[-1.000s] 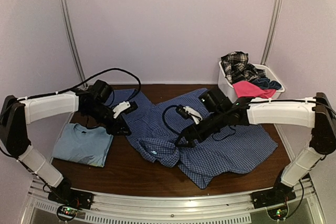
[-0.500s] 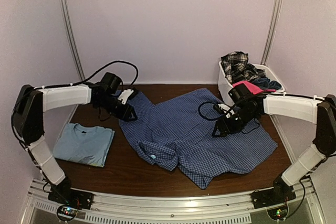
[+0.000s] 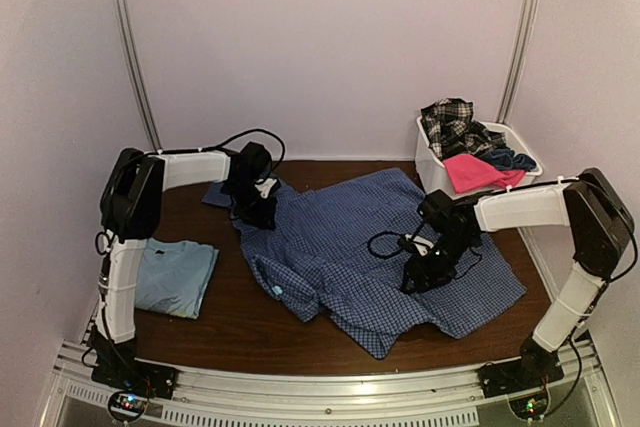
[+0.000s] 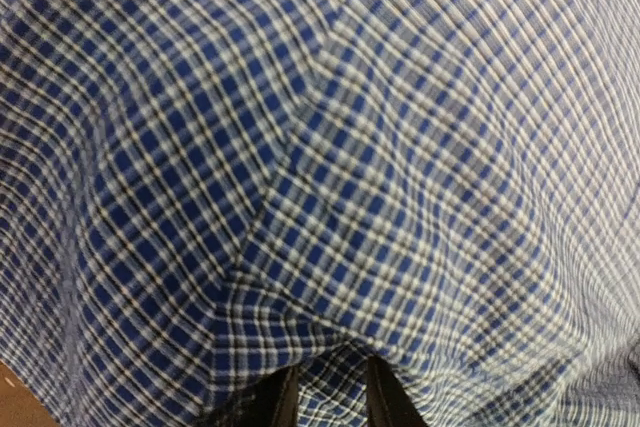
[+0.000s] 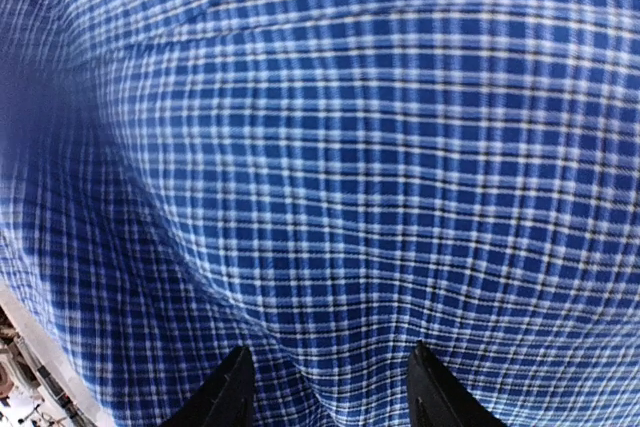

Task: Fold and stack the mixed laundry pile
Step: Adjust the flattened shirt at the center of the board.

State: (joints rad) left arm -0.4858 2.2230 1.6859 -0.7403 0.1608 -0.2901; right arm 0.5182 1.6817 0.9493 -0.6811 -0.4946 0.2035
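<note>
The task is at an early stage. One garment looks finished: the light blue T-shirt [image 3: 175, 275] lies folded into a flat rectangle at the lower left of the overhead frame, on the brown desk [image 3: 250, 332], apart from the rest.

The blue small-check button shirt [image 3: 340, 237] is the piece in hand. It is spread across the middle of the desk, rumpled, with its collar end bunched toward the lower centre, and no clean fold shows in it yet.

The left claw [image 4: 327, 399] sits at the shirt's upper left edge, its tips close together but not yet pinching the checked cloth. The right claw [image 5: 330, 392] presses down on the shirt's right half, its tips spread with cloth between them and not yet nipped.

At the upper right, the white basket [image 3: 428, 169] holds what is left: the black-white plaid piece [image 3: 450, 119], the hot pink piece [image 3: 478, 172] and the dark navy pieces [image 3: 510, 159], all unfolded. By my judgement most of the work remains.
</note>
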